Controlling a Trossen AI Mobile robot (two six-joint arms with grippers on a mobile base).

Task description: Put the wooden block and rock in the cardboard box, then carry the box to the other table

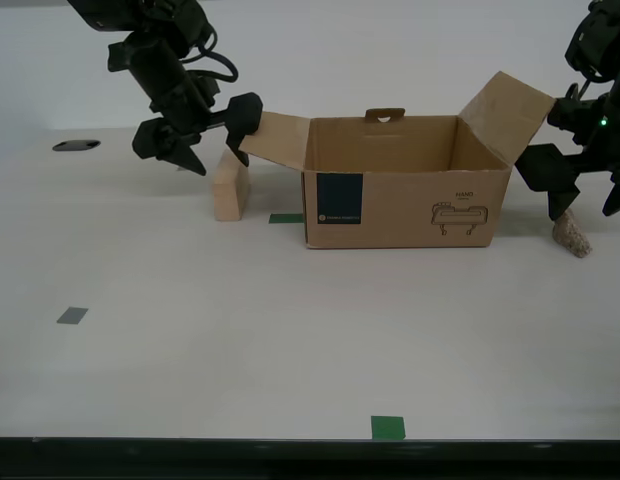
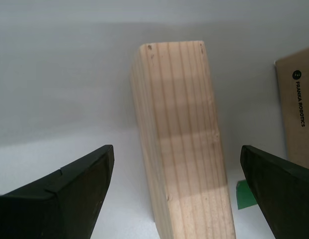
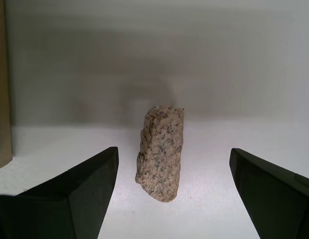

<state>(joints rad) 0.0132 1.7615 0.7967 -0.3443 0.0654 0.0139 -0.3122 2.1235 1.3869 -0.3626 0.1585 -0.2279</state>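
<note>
The exterior view shows the box (image 1: 405,185) standing open on the white desk (image 1: 240,350), its flaps folded outward and its blue label facing the camera. The block (image 1: 230,190) lies on the desk just beside the box, toward the exterior view's left, under the tip of that side's flap. The rock (image 1: 571,235) lies on the desk near the box's other end, toward the exterior view's right. Neither is inside the box.

My second hand (image 1: 208,150) is held just above the block. In the second wrist view the block (image 2: 182,144) is seen between the two dark fingers (image 2: 70,191), which are spread wide and touch nothing; the edge of the box (image 2: 296,109) and a green tape mark (image 2: 246,195) lie beside it.

My first hand (image 1: 588,200) is held above the rock. In the first wrist view the rock (image 3: 160,152) stands upright between the fingers (image 3: 75,199), which are likewise spread apart and clear of it.

More tape marks are scattered over the desk, one green (image 1: 387,428) near the front edge and one grey (image 1: 72,316).
</note>
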